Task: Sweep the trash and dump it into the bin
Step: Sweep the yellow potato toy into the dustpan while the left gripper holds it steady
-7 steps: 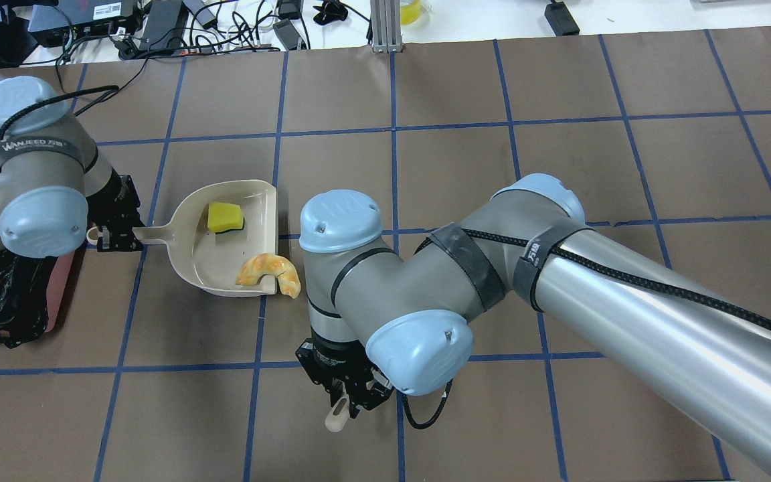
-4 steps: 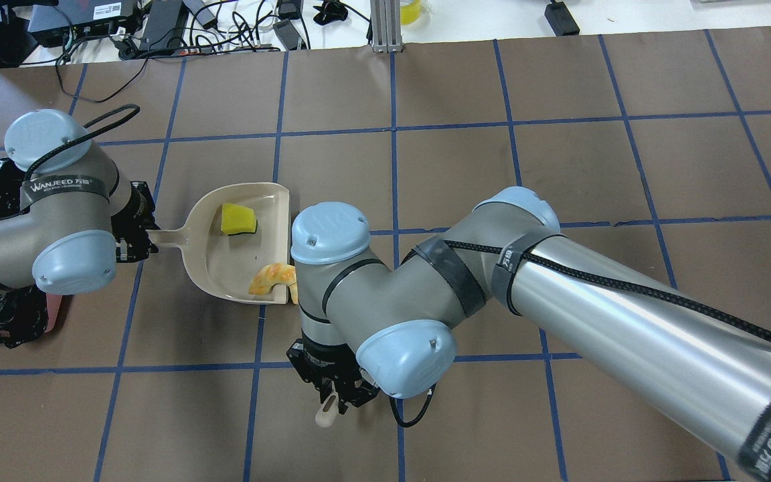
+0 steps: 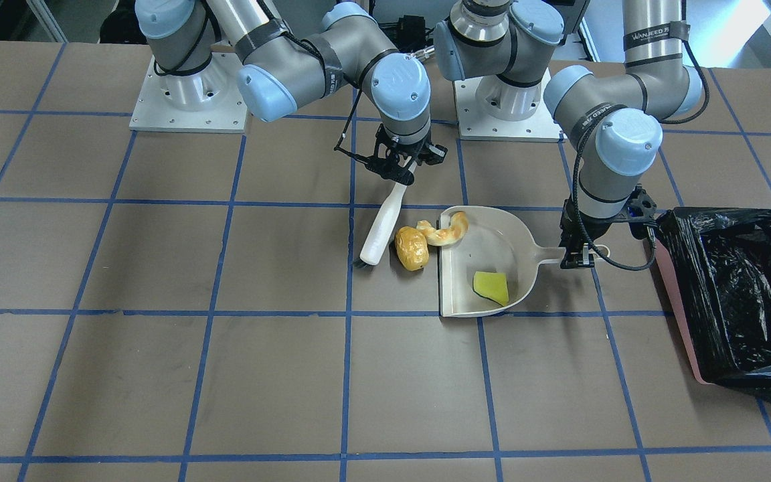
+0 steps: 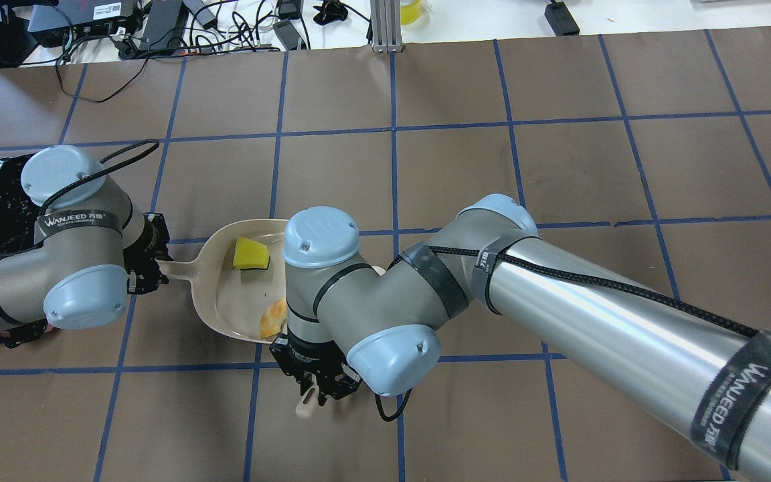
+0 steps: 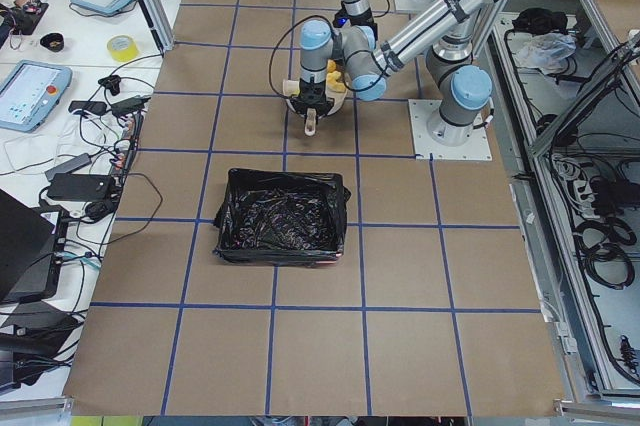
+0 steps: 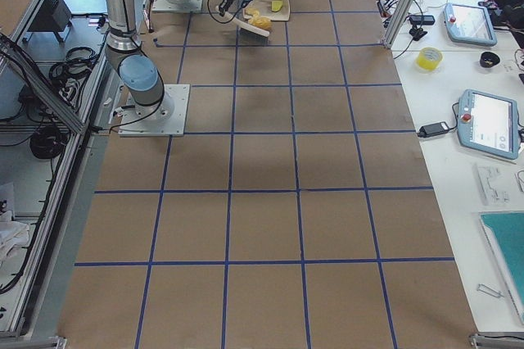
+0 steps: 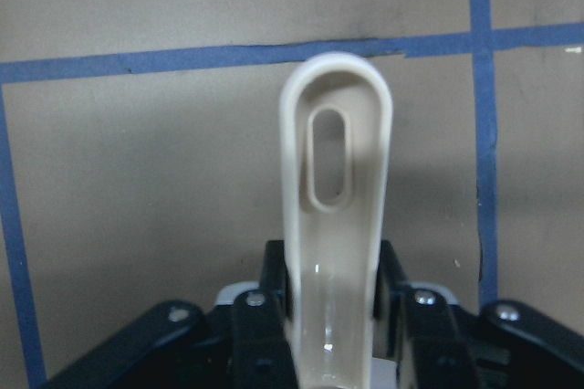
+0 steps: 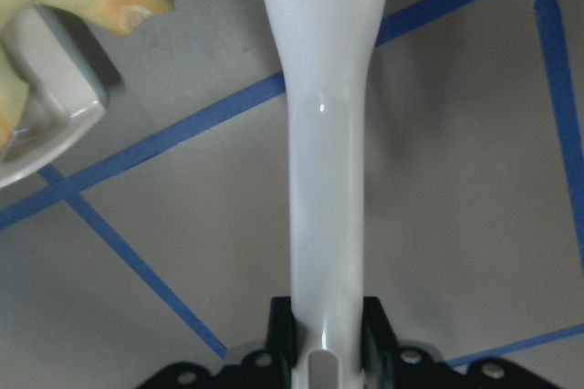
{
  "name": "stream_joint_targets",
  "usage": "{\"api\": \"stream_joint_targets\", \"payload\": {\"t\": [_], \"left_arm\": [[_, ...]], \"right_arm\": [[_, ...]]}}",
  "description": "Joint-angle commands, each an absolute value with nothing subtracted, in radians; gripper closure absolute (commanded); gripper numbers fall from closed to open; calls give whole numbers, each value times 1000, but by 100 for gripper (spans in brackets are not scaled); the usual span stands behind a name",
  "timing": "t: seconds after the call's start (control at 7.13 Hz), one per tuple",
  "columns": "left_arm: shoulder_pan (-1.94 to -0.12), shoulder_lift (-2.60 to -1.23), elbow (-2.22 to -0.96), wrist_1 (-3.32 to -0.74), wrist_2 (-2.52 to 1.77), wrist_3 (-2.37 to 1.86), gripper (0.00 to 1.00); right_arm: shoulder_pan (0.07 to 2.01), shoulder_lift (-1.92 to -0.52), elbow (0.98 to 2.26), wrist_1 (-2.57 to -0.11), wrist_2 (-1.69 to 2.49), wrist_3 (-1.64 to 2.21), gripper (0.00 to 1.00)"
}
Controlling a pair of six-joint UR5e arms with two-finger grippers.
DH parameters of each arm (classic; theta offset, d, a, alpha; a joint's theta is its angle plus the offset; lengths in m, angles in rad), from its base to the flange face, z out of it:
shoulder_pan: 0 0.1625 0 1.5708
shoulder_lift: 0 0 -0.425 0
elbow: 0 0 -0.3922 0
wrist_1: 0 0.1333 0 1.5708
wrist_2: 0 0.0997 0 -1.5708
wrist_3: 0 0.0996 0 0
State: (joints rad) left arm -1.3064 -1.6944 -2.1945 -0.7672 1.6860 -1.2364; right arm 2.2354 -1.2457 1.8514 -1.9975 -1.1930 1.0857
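Brush (image 3: 381, 226) bristles rest on the table (image 3: 158, 368) in the front-facing view, and the right gripper (image 3: 401, 175) is clamped on the top of the white handle. A golden-brown lump (image 3: 411, 248) lies on the table between the brush and the open edge of the dustpan (image 3: 499, 234), just beside both. A curved orange crust (image 3: 447, 231) lies across that edge near 1 corner, partly inside the pan. A flat yellow scrap (image 3: 491, 286) sits inside the pan. The left gripper (image 3: 578, 254) is clamped on the dustpan's handle. The bin (image 3: 676, 321), pink-sided with a black bag, stands near that gripper, on the side away from the pan.

In the overhead view the right arm hides the lump and most of the crust.

The left side view shows the bin apart from the dustpan, its bag crinkled.

In the right side view everything is too small to add detail.

In the left wrist view 2 black fingers (image 7: 274, 270) press both sides of the beige slotted handle.

In the right wrist view the fingers (image 8: 374, 320) squeeze the brush handle.
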Motion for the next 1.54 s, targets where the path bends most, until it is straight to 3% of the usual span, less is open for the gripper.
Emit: {"api": "stream_joint_targets", "payload": {"t": [0.0,0.56,1.4], "left_arm": [[-1307,-1709,-2191,-769,1684,-1236,100],[-1305,-1710,-2184,-765,1684,-1236,100],[-1305,-1691,-2158,-797,1657,-1247,100]], "right_arm": [[2246,-1177,1824,-2099,-1171,1078,100],[2301,-1052,1614,-2108,-1118,1066,100],[2245,-1120,1601,-1965,-1258,916,100]]}}
